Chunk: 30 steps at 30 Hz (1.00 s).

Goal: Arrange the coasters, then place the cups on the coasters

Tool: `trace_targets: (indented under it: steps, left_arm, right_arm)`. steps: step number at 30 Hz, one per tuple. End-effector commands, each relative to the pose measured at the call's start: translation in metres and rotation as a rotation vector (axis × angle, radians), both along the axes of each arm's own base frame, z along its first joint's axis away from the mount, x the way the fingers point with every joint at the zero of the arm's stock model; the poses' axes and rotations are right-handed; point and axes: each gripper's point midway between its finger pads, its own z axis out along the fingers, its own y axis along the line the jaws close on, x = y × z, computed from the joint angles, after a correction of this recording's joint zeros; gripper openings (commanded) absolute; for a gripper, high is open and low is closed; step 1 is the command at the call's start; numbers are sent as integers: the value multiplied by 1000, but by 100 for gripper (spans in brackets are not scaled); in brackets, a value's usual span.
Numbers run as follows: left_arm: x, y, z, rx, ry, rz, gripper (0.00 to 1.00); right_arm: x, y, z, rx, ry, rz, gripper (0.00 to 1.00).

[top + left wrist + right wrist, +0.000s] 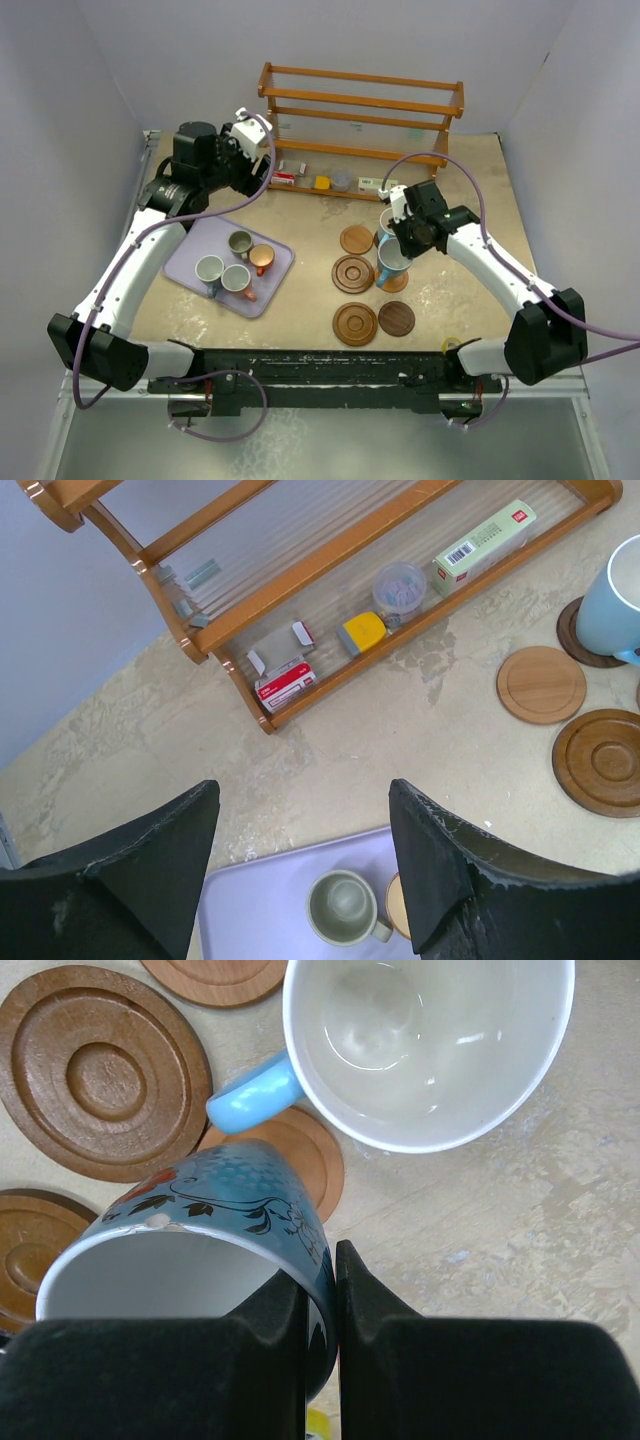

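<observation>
My right gripper point(322, 1268) is clamped on the rim of a patterned blue cup point(215, 1210), with 1 finger inside the white bowl and 1 outside. The cup is tilted, and its base hangs over a light brown coaster point(318, 1155). From these views I cannot tell whether the base touches that coaster.

Just beyond it, a pale blue cup point(430, 1050) with a white inside stands upright on a dark brown coaster point(575, 640). Its handle points toward the held cup.

4 more coasters lie bare on the tabletop point(300, 310) to the left and near side:
- a second light brown one point(357, 239)
- 2 grooved coasters point(353, 273), one nearer me than the other
- a second dark brown one point(396, 319) beside the nearer grooved disc

My left gripper point(300, 865) hangs in the air with its fingers wide apart and nothing between them. It is above the far edge of a lavender tray point(255, 910).

On the tray stand 4 cups:
- a grey-green cup point(342, 907)
- a copper-orange cup point(262, 258)
- 2 with white insides, nearer me

A wooden rack point(360, 100) stands at the far edge of the tabletop, with small boxes on its lowest shelf.
</observation>
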Motion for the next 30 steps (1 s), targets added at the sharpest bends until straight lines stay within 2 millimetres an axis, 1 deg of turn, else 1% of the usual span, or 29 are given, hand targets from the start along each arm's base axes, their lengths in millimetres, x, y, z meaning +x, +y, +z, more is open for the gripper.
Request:
trace_targets:
  steps: [1, 8, 14, 30]
  left_arm:
    - [-3, 0, 20, -13, -74, -23, 66]
    - [-3, 0, 19, -13, -71, -25, 66]
    - [-5, 0, 19, -12, -73, -29, 66]
    - [-7, 1, 19, -9, -74, -33, 66]
  right_arm:
    - [13, 5, 3, 20, -43, 30, 0]
    - [12, 4, -8, 17, 1, 40, 0]
    - [13, 5, -12, 19, 17, 46, 0]
    - [7, -1, -28, -13, 74, 51, 0]
